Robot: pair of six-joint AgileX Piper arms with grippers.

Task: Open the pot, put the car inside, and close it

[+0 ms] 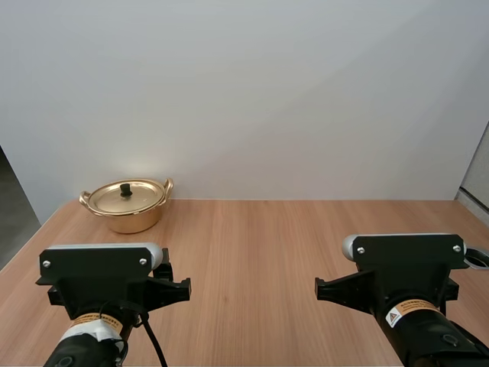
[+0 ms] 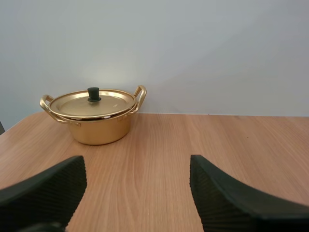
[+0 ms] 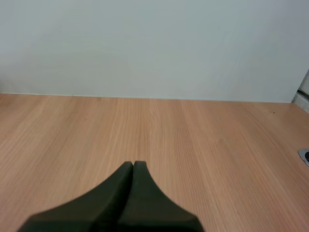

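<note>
Golden pot point(image 1: 126, 205) being shown with lid point(image 1: 124, 195) on, at the far left of the table point(image 1: 267, 252), left gripper point(image 2: 137, 164) being held spread towards it, well apart, right gripper point(image 3: 133, 166) being held pressed together above the wood, warning-triangle label point(image 1: 409, 312) on right arm, writing not readable.

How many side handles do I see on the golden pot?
2. The left handle and the right handle stand on opposite sides of the pot; none seems hidden.

The lid point(image 2: 112, 102) hides the pot point(image 2: 99, 131) interior; grey item point(image 3: 304, 155) cut off, unidentifiable.
</note>
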